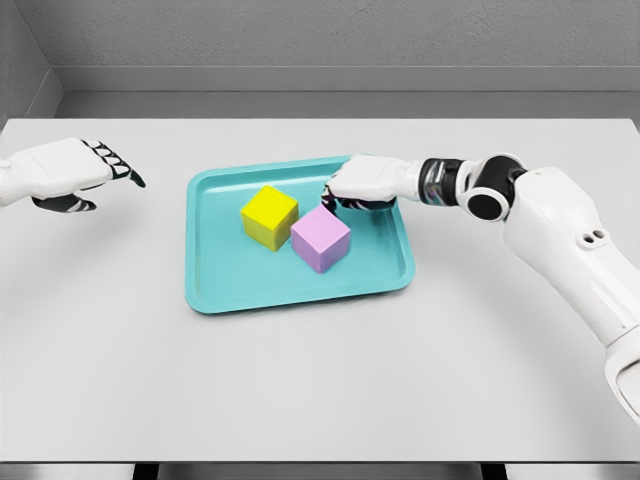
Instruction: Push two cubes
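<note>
In the head view, a teal tray (205,285) lay near the middle of the grey bench (320,390), and both cubes sat inside it: a yellow cube (268,216) toward the tray's left centre and a purple cube (320,238) just beside it on the right, their near corners touching or all but touching. The right hand (362,182) reached in over the tray's far right portion, its arm stretched across from the picture's right; its fingers (340,200) were curled together, holding nothing, and rested just behind the purple cube's upper right corner, close enough that contact could not be ruled out. The left hand (62,172) hovered over the bench well to the left of the tray, its dark-tipped fingers relaxed and slightly apart, empty. The step in hand looked like the start of the push, with the right hand set to drive the purple cube leftward into the yellow one. To do it well, the knuckles probably needed to meet a flat face of the purple cube rather than its corner, since a corner contact would likely spin it aside. A low, slow stroke along the line joining both cubes seemed wise, as the tray's raised rim might stop them or let the tray itself slide.
</note>
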`<action>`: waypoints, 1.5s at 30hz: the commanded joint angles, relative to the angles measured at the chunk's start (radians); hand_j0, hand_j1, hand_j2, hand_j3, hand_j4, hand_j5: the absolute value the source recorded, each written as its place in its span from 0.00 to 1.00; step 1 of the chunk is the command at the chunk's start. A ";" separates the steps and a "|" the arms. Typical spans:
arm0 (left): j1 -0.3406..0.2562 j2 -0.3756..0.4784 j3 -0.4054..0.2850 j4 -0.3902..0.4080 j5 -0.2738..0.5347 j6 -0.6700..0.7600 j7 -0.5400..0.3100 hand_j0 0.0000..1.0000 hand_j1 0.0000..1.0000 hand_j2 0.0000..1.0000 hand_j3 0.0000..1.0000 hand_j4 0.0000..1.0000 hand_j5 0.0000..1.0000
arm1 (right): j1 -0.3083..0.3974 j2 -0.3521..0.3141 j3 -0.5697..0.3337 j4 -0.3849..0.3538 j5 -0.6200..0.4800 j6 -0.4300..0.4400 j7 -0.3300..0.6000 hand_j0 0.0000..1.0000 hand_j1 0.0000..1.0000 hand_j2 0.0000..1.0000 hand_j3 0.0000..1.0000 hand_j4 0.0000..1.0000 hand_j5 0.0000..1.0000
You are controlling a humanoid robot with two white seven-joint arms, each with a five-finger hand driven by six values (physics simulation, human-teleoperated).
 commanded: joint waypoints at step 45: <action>0.002 0.010 0.010 0.032 0.023 0.002 0.001 0.81 0.81 0.81 0.81 0.81 0.81 | 0.227 -0.242 -0.034 -0.495 -0.001 -0.002 0.005 0.48 0.48 0.48 0.48 0.48 0.48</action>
